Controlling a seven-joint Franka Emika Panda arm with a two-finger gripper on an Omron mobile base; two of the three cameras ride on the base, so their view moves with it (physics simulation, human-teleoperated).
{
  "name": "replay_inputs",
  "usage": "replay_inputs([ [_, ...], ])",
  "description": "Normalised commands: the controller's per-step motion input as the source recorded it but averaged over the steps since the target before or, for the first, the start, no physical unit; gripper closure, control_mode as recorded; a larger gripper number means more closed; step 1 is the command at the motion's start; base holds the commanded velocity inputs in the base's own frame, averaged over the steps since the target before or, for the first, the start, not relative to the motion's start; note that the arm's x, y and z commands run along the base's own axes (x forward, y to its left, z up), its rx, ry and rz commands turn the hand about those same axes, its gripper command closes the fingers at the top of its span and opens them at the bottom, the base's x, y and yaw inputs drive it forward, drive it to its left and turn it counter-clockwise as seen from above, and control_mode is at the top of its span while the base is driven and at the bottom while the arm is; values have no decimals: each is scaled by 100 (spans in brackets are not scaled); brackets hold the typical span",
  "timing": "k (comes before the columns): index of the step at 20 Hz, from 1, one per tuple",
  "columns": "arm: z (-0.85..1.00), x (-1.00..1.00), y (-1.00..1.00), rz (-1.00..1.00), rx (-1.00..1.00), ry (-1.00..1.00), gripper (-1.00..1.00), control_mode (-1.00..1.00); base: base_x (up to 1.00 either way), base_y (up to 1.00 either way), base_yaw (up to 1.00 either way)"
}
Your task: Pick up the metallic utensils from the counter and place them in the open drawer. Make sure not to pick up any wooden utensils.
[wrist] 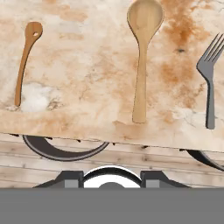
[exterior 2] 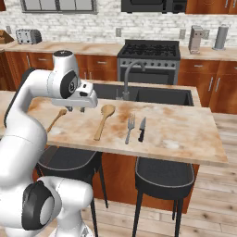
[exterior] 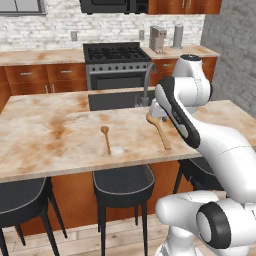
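On the counter a silver-grey fork lies beside a small knife with a dark handle; these are the metallic utensils. The hand view catches the fork at its right edge. Two wooden utensils lie left of them: a long spoon with a wide bowl and a short thin spoon. My gripper hovers above the counter's front part between the two spoons, well left of the fork. Its jaws stand apart with nothing between them. The open drawer is out of view.
A dark sunken sink with a grey curved faucet sits at the counter's far side. Black stools stand under the front edge. A stove and wall cabinets line the back.
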Motion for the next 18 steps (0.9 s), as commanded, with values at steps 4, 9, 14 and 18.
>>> replay_inputs([
  [4,-8,-1,0,-1,0,-1,-100,-100,0,0,0],
  [9,-36,32,-46,4,-2,3,-100,-100,0,0,0],
  [14,-3,66,-100,11,0,4,-100,-100,0,0,0],
  [18,0,41,-100,3,0,4,-100,-100,0,0,0],
])
